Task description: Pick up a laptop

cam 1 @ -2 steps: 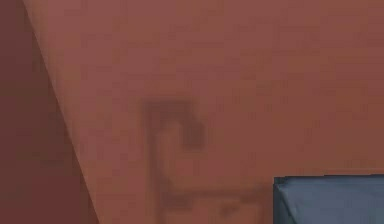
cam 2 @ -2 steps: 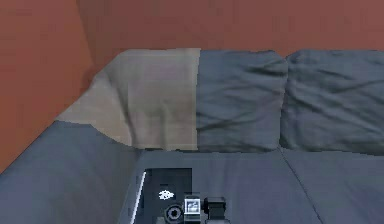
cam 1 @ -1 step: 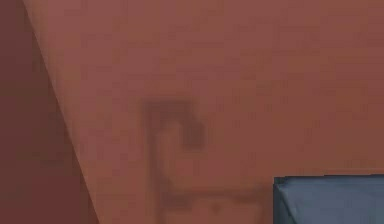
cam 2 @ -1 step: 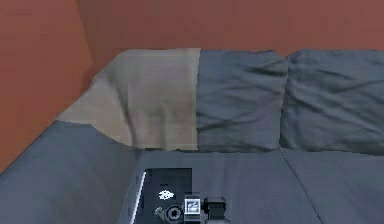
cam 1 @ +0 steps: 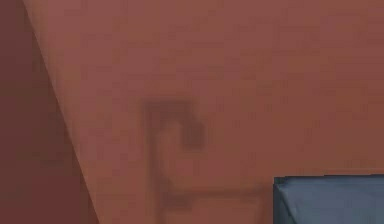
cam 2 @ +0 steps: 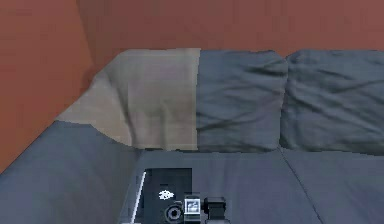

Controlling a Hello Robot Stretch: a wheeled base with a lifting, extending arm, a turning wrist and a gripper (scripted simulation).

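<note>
1. Red-brown wall (cam 1: 200, 60) stands close ahead in the forward view, with a blue-grey sofa corner (cam 1: 330, 200) at the lower right. Driving forward looks to have little room.
2. On the arm side, a grey sofa (cam 2: 330, 175) runs along the wall. A beige throw (cam 2: 150, 90) is draped over its back toward the view's left, and 2 plump back cushions (cam 2: 260, 100) sit to the right of it.
3. The laptop (cam 2: 155, 195), dark and flat, lies on the seat at the arm side view's bottom edge, just left of middle.
4. The jaws sit at the laptop's right part, by 1 white marker square (cam 2: 190, 207). I cannot tell whether they are spread or pressed together, whether they touch the lid, or whether they hold anything.
5. Likely trouble:
   - The seat is soft, so pressing down could sink the laptop instead of seating a grip.
   - The lid is thin and smooth, so the jaws may skid across it.
   - A hold on 1 edge could let the laptop tilt and slip on the lift.
6. Room:
   - Bare seat lies to the right of the laptop and beyond it, up to the back cushions.
   - The throw hangs close behind the laptop.
   - Straight up looks free.
   - How near the seat's front edge lies cannot be told, so a nudge toward the robot is a risk.
</note>
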